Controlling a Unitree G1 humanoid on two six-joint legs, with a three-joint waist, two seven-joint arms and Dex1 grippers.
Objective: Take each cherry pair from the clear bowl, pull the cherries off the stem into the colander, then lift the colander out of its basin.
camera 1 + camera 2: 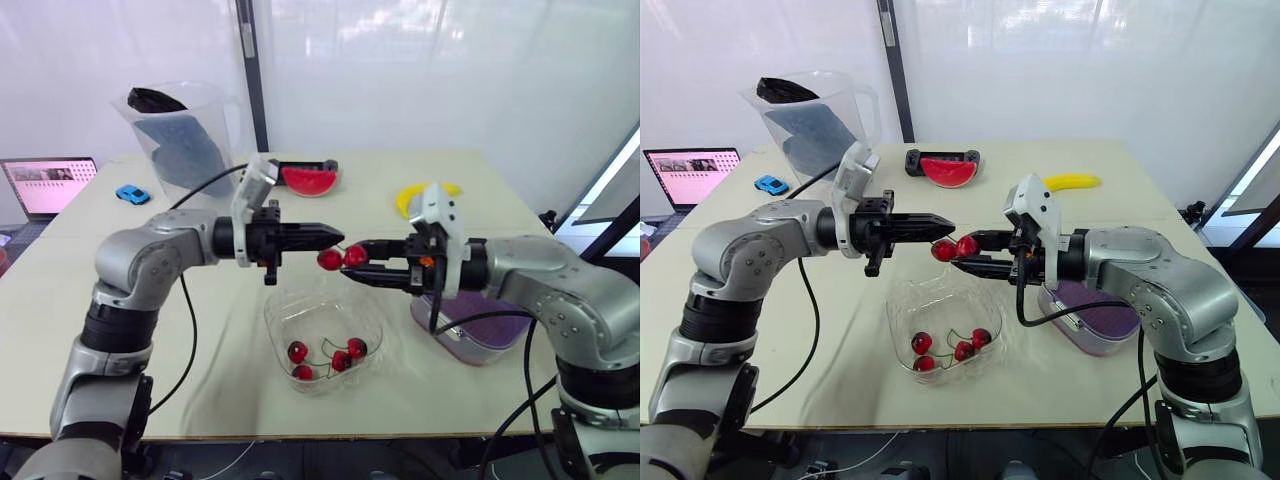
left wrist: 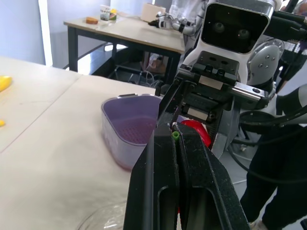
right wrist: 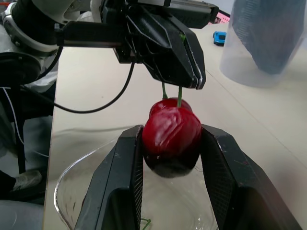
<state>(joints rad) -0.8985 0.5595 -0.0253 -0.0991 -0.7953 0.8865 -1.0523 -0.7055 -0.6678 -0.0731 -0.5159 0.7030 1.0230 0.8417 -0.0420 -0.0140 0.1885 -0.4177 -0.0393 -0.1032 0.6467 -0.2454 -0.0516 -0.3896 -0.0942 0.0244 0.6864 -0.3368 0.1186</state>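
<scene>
Above the clear bowl a cherry pair hangs between my two grippers. My left gripper is shut on the green stem, which pokes out at its fingertips. My right gripper comes in from the right and is shut on one red cherry; the second cherry hangs just beside it. Several more cherries lie in the bowl. The purple colander in its basin sits on the table to the right of the bowl, partly hidden behind my right arm.
A large clear jug stands at the back left, with a blue toy car and a laptop nearby. A watermelon slice and a banana lie at the back of the table.
</scene>
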